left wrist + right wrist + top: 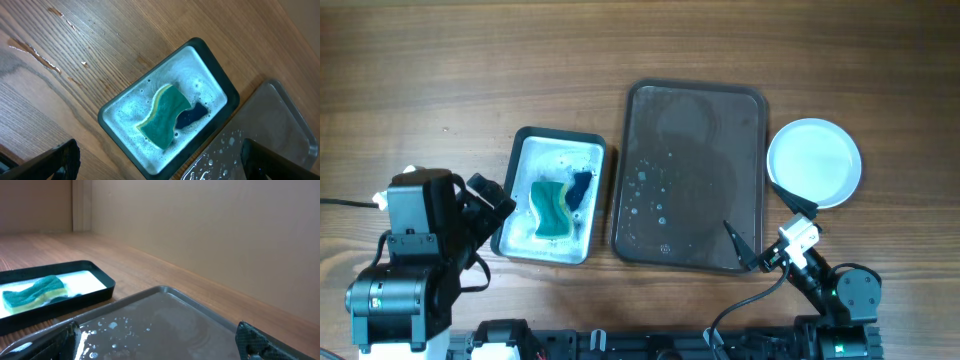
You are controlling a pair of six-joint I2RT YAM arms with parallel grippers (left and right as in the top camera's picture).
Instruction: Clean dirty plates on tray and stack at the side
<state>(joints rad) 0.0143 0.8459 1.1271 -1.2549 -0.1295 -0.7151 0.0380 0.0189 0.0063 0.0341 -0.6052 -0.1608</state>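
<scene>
Tray (695, 175) wetted with droplets. Plates (814, 162) set on table (420, 60) just right of tray, off it; one clean white round outline shown, count in stack cannot be told. Small grey tray (525, 150) with sponge (552, 205) placed just left of tray. Left gripper (167, 162) held left of tray, over sponge, jaws spread wide, nothing gripped. Right gripper (162, 342) held at tray's near right corner, jaws wide apart, nothing gripped.

Lab bench, wooden table (440, 70), bare wall (210, 235)
</scene>
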